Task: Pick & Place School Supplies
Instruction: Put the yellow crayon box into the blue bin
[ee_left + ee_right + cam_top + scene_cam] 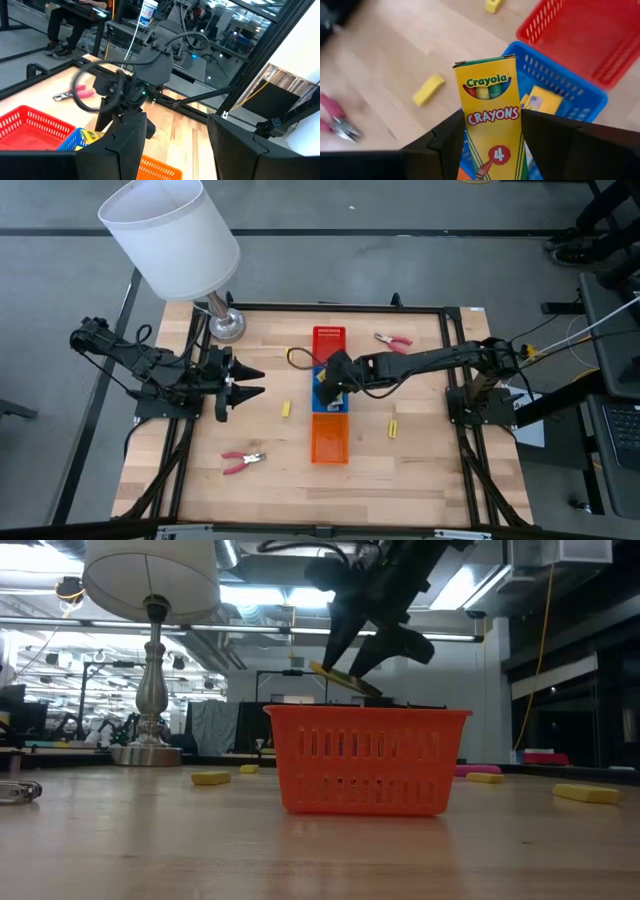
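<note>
From overhead, the right claw [333,383] hangs over the blue tray [330,387], which sits between the red tray [328,340] and the orange tray [330,438]; the left claw [250,381] waits spread well to one side of the blue tray, near the lamp [185,240]. Level with the worktop [320,850], the orange tray fills the foreground and the right claw holds a flat yellow thing above it. The left wrist view shows the right arm above the trays. The right wrist view settles it: the fingers [445,140] pinch a Crayola crayon box [490,115] over the blue tray, where another yellow packet [542,99] already lies. I judge this the placing step; next comes lowering and letting go. Yellow sticks [285,409] and pliers [243,461] lie loose nearby, none obstructing.
</note>
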